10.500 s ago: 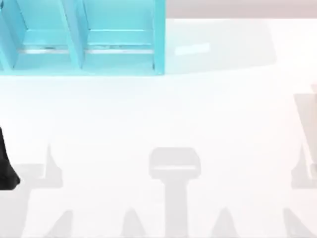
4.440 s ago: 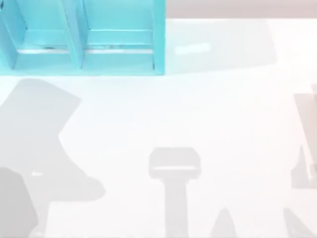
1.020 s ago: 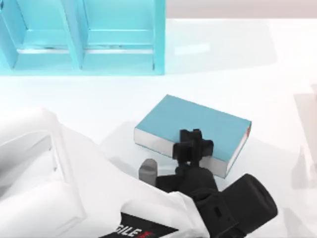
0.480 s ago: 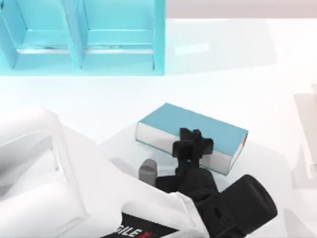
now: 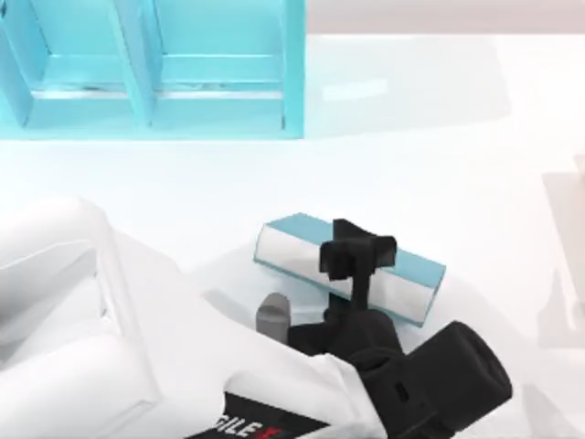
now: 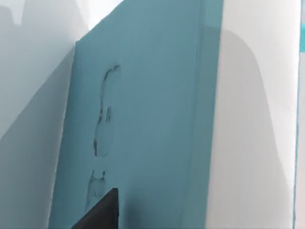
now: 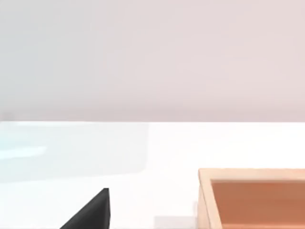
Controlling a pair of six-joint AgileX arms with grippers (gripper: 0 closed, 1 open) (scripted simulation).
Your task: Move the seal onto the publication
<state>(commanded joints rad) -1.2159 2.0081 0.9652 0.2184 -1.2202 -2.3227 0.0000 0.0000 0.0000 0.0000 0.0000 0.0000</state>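
Note:
The publication point(image 5: 416, 273) is a thick teal-blue book with white page edges, held tilted up over the middle of the table. My left gripper point(image 5: 358, 251) is shut on its near long side, black fingers clamped over the cover and page edge. From the left wrist camera, the publication's teal cover point(image 6: 143, 119) sits very close, with one black fingertip point(image 6: 101, 212) against it. The seal is out of view. From the right wrist camera, a single black fingertip point(image 7: 90, 213) of my right gripper stands over bare table.
A large light-blue shelf unit point(image 5: 155, 73) with open compartments stands at the back left. A light wooden box point(image 7: 252, 200) sits on the table near my right gripper. My left arm's white body point(image 5: 110, 347) covers the front left of the table.
The publication has tipped further up in my left gripper: less of its teal cover faces the top camera, and its far edge has drawn in toward the gripper.

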